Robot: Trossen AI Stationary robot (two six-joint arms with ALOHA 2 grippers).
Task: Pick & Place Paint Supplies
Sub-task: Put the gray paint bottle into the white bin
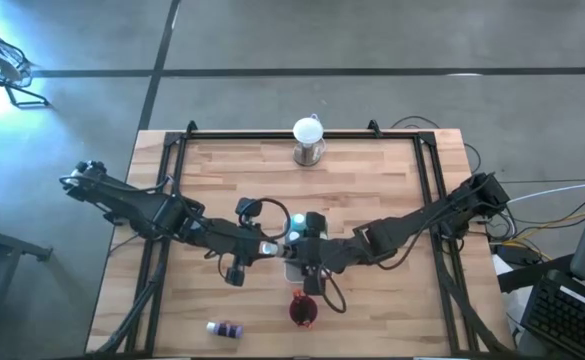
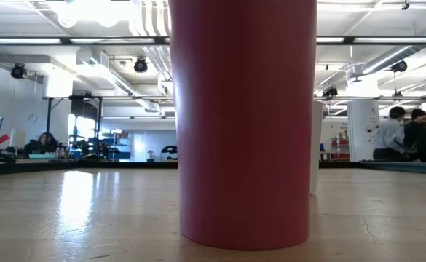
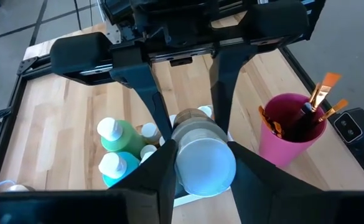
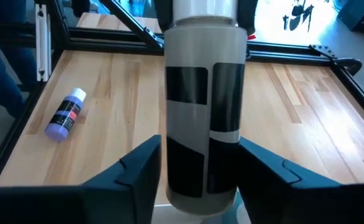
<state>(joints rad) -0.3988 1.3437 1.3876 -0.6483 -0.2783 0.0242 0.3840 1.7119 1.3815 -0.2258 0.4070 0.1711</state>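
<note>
Looking straight down, both arms reach in from the sides and meet over the middle of the worktop [image 1: 372, 190], the left hand [image 1: 275, 247] and right hand [image 1: 312, 252] almost touching above a white tray [image 1: 292, 270] that they largely hide. A teal bottle [image 1: 297, 222] shows just beyond them. A red cup [image 1: 302, 312] stands near the front edge, a purple bottle [image 1: 225, 328] lies on its side well to the cup's left, and a white globe [image 1: 308, 130] on a metal base sits at the far edge. From table height the cup fills the centre and blocks nearly everything behind it; only a narrow white strip shows at its right side, and neither hand is visible. People [image 2: 395, 135] stand in the room beyond, at the right. Past the left wrist, the left hand is closed on a pale bottle [image 3: 203, 163], its end facing the camera, both fingers [image 3: 150, 180] pressed to its sides. The right hand faces it from the other end. Below lie a green bottle [image 3: 122, 134], the teal one and some small white caps, while brushes [image 3: 322, 93] stand in the cup beside them. Past the right wrist, the pale bottle with its black labels fills the middle, masking the left hand behind; whether the right hand grips it I cannot tell. The purple bottle lies off to one side on bare wood.
</note>
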